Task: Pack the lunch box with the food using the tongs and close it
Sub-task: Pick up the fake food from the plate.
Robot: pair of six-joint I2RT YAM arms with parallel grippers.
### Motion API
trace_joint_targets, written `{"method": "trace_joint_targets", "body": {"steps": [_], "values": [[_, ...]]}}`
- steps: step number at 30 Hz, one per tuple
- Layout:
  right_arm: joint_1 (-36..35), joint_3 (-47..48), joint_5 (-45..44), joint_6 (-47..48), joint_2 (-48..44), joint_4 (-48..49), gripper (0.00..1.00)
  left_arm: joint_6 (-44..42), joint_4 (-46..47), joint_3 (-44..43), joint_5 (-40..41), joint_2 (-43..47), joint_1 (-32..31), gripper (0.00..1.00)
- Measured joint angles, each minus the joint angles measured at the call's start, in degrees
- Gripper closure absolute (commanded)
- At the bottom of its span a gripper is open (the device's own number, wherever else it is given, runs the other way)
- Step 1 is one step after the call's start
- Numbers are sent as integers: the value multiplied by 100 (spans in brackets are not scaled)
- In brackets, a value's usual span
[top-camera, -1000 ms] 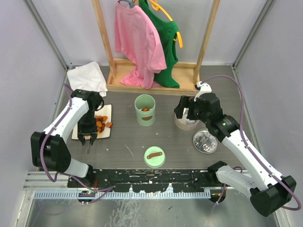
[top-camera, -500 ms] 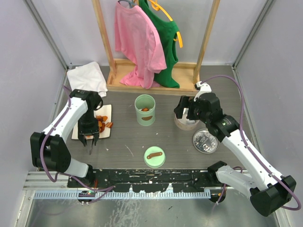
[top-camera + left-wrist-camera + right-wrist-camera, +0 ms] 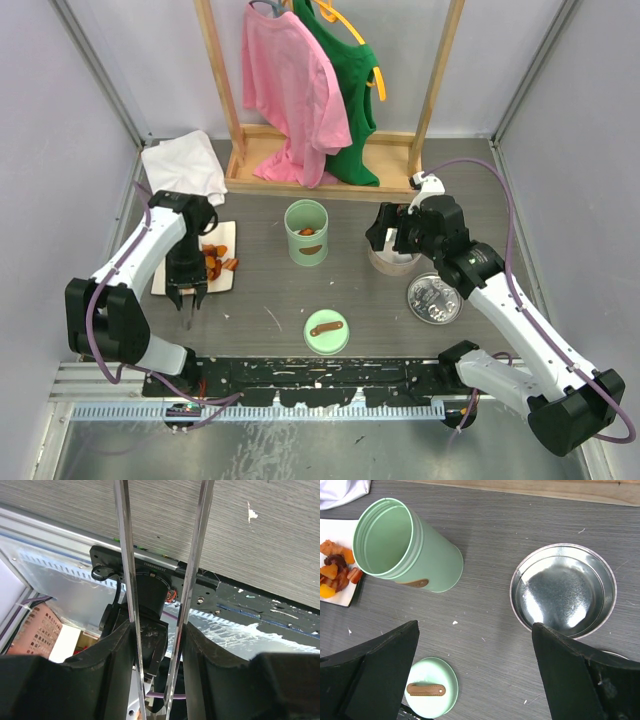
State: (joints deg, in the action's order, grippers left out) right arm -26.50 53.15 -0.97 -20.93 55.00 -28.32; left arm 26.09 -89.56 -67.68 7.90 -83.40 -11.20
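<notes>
Nearest the arm bases, the pale green lid lies flat on the grey table, its brown strap handle facing up. To its left, the left gripper is clamped on the tongs. In the left wrist view its black fingers press against the outside of the two thin metal arms, which stay apart and run out past the top of that view. From above, the tongs point toward the near edge, their tips over bare table just off the near rim of the white plate.

The food, orange, red and dark brown pieces, is heaped on that plate. The left arm crosses over the plate's left part and hides it.

On the right lies a shiny round metal disc. The mint green lunch box stands upright and open at mid-table, well apart from its lid, with a brown tab on its near side.

Right of it is a steel bowl. The right gripper hangs above, jaws spread wide and gripping nothing, and partly covers the bowl from overhead.

Farther back are a crumpled white cloth and a wooden rack holding a pink shirt and a green shirt.
</notes>
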Motion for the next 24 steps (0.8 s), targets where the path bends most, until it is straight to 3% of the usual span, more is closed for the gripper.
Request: {"method": "trace_joint_targets", "body": {"steps": [11, 24], "values": [[2, 2, -2, 13, 0, -2, 0, 63, -4, 0, 387, 0, 92, 64], [11, 13, -2, 48, 2, -2, 0, 98, 28, 0, 72, 98, 308, 56]]}}
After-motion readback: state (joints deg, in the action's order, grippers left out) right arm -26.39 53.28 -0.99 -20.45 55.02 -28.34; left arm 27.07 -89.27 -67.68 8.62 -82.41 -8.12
